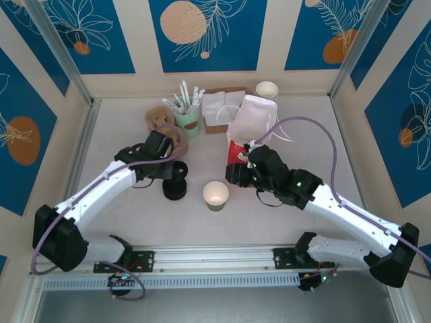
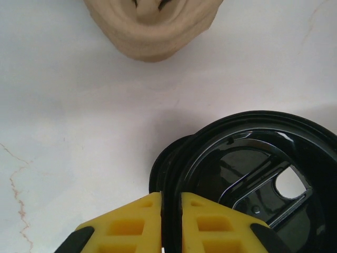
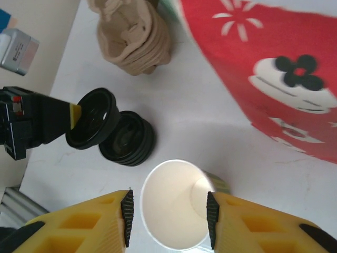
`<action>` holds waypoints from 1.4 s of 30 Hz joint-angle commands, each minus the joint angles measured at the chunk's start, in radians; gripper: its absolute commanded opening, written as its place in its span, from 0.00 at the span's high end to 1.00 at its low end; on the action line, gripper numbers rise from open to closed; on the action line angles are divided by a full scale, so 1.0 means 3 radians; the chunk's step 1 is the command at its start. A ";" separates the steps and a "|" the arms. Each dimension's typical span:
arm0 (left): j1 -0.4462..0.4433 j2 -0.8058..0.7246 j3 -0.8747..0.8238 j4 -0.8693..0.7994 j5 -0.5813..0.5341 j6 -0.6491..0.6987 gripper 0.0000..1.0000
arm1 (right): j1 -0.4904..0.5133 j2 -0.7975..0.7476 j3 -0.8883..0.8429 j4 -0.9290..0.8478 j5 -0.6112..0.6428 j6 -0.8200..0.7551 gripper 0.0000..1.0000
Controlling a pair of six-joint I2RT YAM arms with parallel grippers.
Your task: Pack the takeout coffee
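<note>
One lid [image 2: 247, 174] pinched by low left gripper [image 2: 171, 203]; right gripper [image 3: 168, 213] hovers part open, high and to the right of cup [image 3: 168, 190].

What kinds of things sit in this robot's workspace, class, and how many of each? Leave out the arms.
Open cups: 3 (front cup, back cup, cup of sticks)
Red bag: 1
Black lid stack: 1
Single black lid, held: 1
Napkin box: 1
Tan pulp pile: 1
Total: 8
</note>
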State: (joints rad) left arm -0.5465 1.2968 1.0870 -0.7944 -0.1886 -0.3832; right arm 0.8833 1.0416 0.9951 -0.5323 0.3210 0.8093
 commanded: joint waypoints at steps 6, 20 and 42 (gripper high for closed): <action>-0.0133 -0.0322 0.0271 -0.0248 0.0040 -0.0010 0.87 | 0.0241 0.0290 0.0436 0.0114 -0.0170 0.0116 0.56; -0.0291 -0.0498 0.0362 -0.0196 0.0182 -0.0168 0.87 | 0.0303 0.0947 0.0926 0.0265 -0.0440 0.0239 0.50; -0.0432 -0.0518 0.0442 -0.0098 0.0311 -0.0287 0.87 | 0.0272 0.1339 0.1080 0.0276 -0.0414 0.0370 0.45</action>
State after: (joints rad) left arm -0.6601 1.1652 1.1870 -0.8448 -0.1116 -0.4488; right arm 0.9684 1.4269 1.2903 -0.4564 0.1974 0.9005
